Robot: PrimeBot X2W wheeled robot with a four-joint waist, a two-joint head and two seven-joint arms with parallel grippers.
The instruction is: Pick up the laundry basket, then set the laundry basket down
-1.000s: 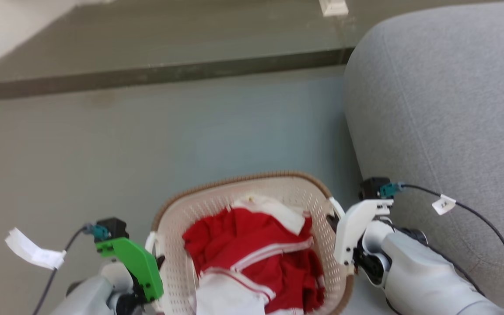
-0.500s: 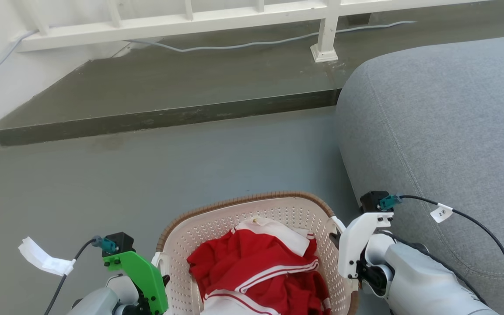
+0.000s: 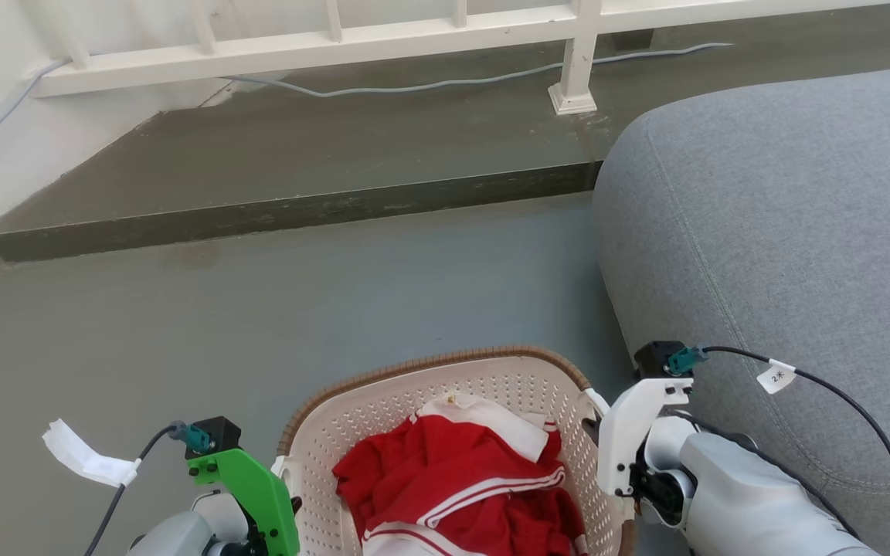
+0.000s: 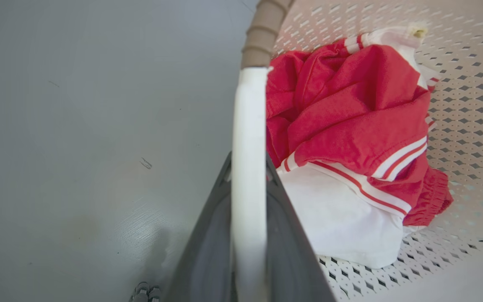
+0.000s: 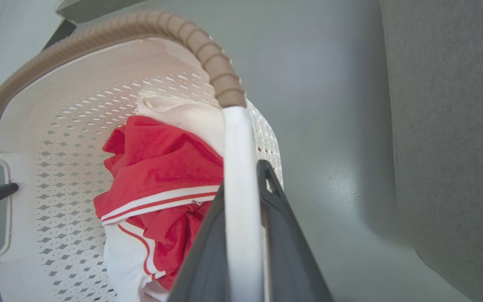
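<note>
**Item 1: laundry basket** (image 3: 445, 361). Cream perforated plastic with a brown woven-look rim. It sits between the two sets of fingers, over the grey floor (image 3: 259, 309). Whether its base touches the floor cannot be told.

**Contents:** one crumpled red garment (image 3: 453, 479) with white stripes and white panels, heaped on the basket bottom, inboard of both sets of fingers.

**Left handle** (image 4: 247, 126): a white bar held by the left gripper (image 4: 247, 161). One dark finger lies on each side of the bar, both closed against it. The brown rim continues just beyond the fingertips.

**Right handle** (image 5: 237, 167): a white bar clamped in the same way by the right gripper (image 5: 243, 176), its fingers (image 5: 283, 235) closed on it. Across the basket in the right wrist view, a dark fingertip pokes through the opposite handle opening.

**Item 2: grey sofa** (image 3: 785, 232). Upholstered, with a rounded corner. It stands outboard of the right fingers, near the basket but apart from it.

**Item 3: raised step** (image 3: 298, 154). A darker concrete step, well beyond the fingertips of both grippers.

**Item 4: white railing** (image 3: 337, 38). It stands on the step, with a pale cable (image 3: 414, 81) trailing along its foot.

**Item 5: tags.** A white paper tag (image 3: 82, 462) hangs on the left arm's cable, outboard of the left fingers. A small label (image 3: 777, 377) hangs on the right arm's cable, over the sofa.
</note>
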